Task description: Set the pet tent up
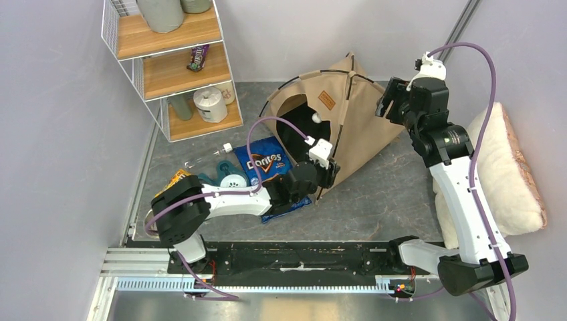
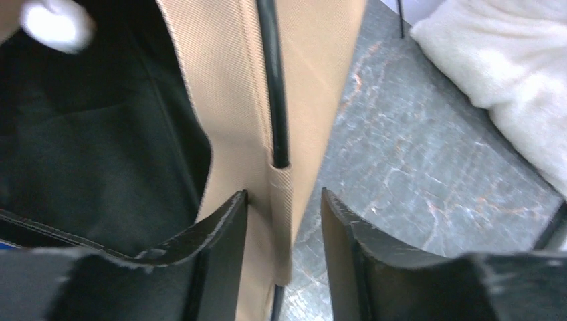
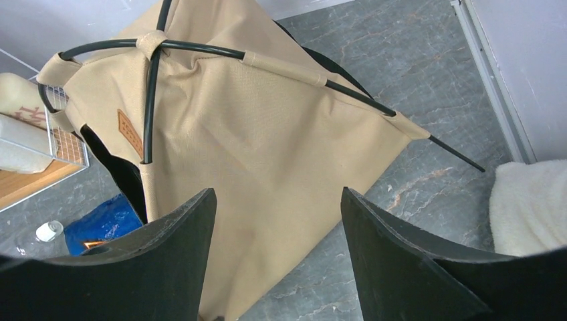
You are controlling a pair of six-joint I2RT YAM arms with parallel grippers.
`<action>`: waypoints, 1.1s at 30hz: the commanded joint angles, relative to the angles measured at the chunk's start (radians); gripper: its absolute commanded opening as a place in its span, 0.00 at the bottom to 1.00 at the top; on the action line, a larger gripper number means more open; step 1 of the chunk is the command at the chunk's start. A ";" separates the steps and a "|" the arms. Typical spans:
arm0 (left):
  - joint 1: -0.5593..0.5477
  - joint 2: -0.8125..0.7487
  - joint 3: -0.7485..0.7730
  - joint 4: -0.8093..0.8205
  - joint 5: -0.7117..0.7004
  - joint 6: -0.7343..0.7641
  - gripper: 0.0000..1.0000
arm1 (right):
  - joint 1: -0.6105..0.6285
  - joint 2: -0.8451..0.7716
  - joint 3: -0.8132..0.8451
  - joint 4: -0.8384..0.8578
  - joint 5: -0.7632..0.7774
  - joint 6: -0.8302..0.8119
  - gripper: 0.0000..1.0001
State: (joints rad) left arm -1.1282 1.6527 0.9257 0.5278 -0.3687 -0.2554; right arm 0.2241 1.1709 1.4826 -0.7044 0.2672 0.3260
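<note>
Left fingers [image 2: 220, 254] are parted around the near bottom corner of the pet tent [image 2: 220, 100]. The tan hem strip sits right between them. One finger touches the fabric and the other stands just clear of it, and they're closing, not pinching anything yet. A thin black pole [image 2: 271, 80] runs straight up from the gap and slips into the sleeve just above the fingertips. Off to one side is the black lining inside the tent, with the white pom-pom [image 2: 57, 23] blurry further up. On the other side it's bare grey desk [image 2: 414, 167], then the fluffy white cushion [image 2: 495, 67] further out.

Right fingers [image 3: 174, 254] are spread wide with nothing in them, hanging above the tent's far side. Below and past them the poles cross at the top of the tent, and the brown patch label [image 3: 129, 134] sits left of that. Beyond the tent there's a blue Doritos bag [image 1: 265, 160] and a wire shelf [image 1: 174, 67].
</note>
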 commanded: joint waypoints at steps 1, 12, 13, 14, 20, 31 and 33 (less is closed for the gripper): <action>0.001 0.029 0.072 0.006 -0.161 -0.015 0.44 | -0.006 -0.028 -0.007 0.011 0.007 0.012 0.75; 0.011 -0.056 0.133 -0.099 -0.148 0.331 0.02 | -0.005 -0.053 -0.003 -0.004 -0.093 0.001 0.76; 0.020 -0.074 0.133 -0.113 -0.135 0.363 0.02 | -0.005 -0.055 -0.002 -0.012 -0.102 0.000 0.76; 0.030 -0.089 0.136 -0.129 -0.118 0.388 0.02 | -0.005 -0.059 -0.003 -0.023 -0.112 0.002 0.76; 0.158 -0.185 0.125 -0.192 0.019 0.408 0.02 | -0.005 -0.096 -0.060 -0.038 -0.152 0.031 0.76; 0.402 -0.323 0.101 -0.297 0.335 0.453 0.02 | -0.006 -0.154 -0.182 -0.073 -0.099 0.054 0.78; 0.438 -0.343 0.088 -0.310 0.366 0.457 0.02 | -0.005 -0.169 -0.215 -0.100 -0.051 0.044 0.80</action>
State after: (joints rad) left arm -0.7471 1.3861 1.0122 0.1955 -0.1345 0.1452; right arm 0.2222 1.0485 1.3102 -0.7666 0.1398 0.3714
